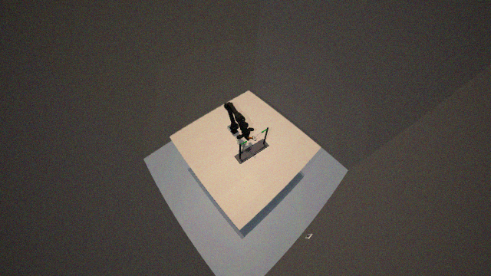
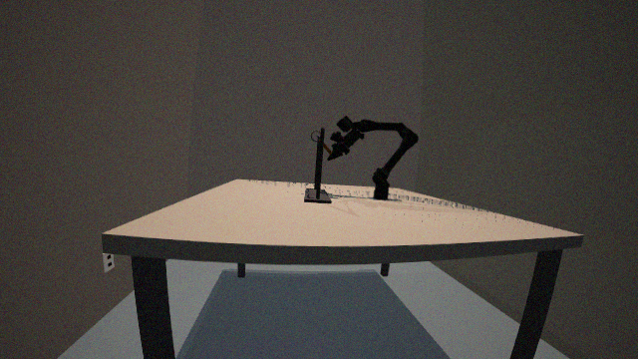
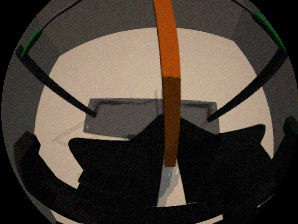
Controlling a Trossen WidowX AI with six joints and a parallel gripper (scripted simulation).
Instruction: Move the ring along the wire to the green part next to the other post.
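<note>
My gripper (image 1: 248, 138) (image 2: 330, 158) (image 3: 166, 119) is shut on the orange handle (image 1: 251, 138) (image 2: 327, 149) (image 3: 169, 55), which points up and away from the fingers. The ring (image 1: 254, 138) (image 2: 315, 132) is at the handle's far end, around mid-span between the posts; it is out of the wrist view. Whether the wire passes through it or touches it is too small to tell. One green part (image 1: 243, 142) (image 3: 31, 43) is by the left post (image 1: 240, 152) (image 3: 60, 86), the other (image 1: 264, 131) (image 3: 270, 31) by the right post (image 1: 265, 138) (image 3: 245, 87). The thin grey wire (image 3: 55, 17) rises from the left green part.
Both posts stand on a flat dark base (image 1: 251, 152) (image 3: 117, 117) on the pale table (image 1: 245, 192) (image 2: 249, 224). In the exterior view the posts line up as one. The arm (image 1: 239, 119) (image 2: 401, 142) reaches over from its mount behind the wire.
</note>
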